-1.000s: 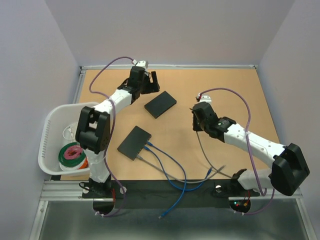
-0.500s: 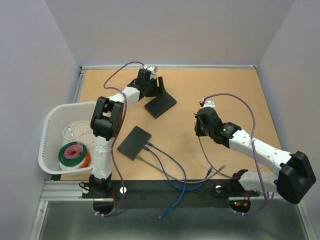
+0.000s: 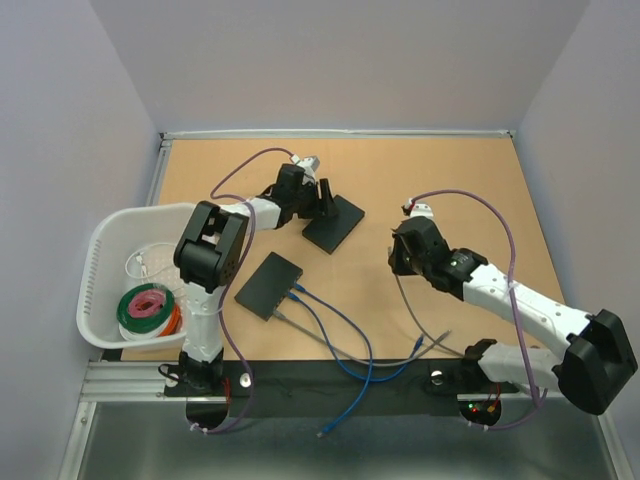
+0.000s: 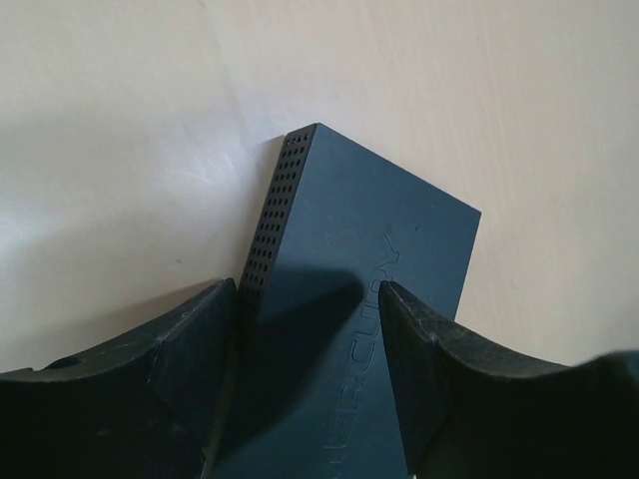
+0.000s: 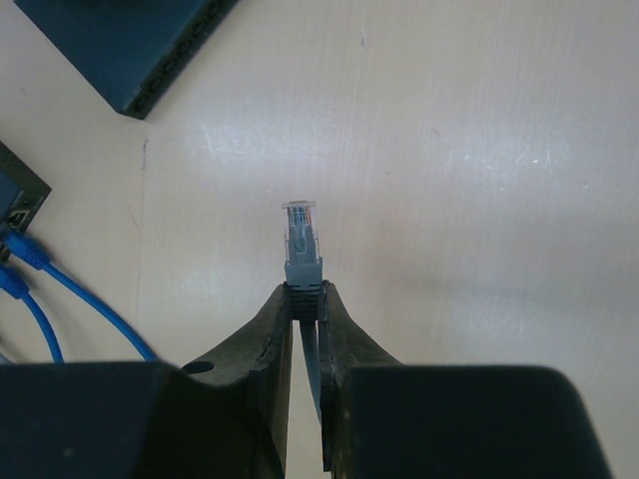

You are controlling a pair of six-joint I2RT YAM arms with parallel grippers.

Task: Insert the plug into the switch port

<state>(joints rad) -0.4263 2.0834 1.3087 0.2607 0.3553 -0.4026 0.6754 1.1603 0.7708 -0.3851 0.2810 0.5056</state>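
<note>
Right gripper is nearly shut, pinching the gray cable's RJ45 plug just behind the boot. The clear tip sticks straight out ahead of the fingertips, long axis in line with the fingers, hanging above the table and touching nothing.

The target network switch lies ahead of that gripper and off to its left, well apart. Its port row runs along the edge that faces the gripper, but on a diagonal (so the plug axis looks not square to the port face).

Left gripper is at the same switch, jaws partly open with one finger beside it and the other over its top face. One of the fingers sits right against the vented side. I cannot tell whether the other is pressing, so a real clamp is not confirmed.

A second switch with blue cables already plugged in sits further left of the right gripper and nearer the arm bases. Its ports are not readable from here.

Judgement: the right arm owns the insertion. It needs to carry the plug forward-left and yaw it until its axis meets the port row squarely, while the left arm braces the box. Which way the plug's latch tab faces is not resolvable.
</note>
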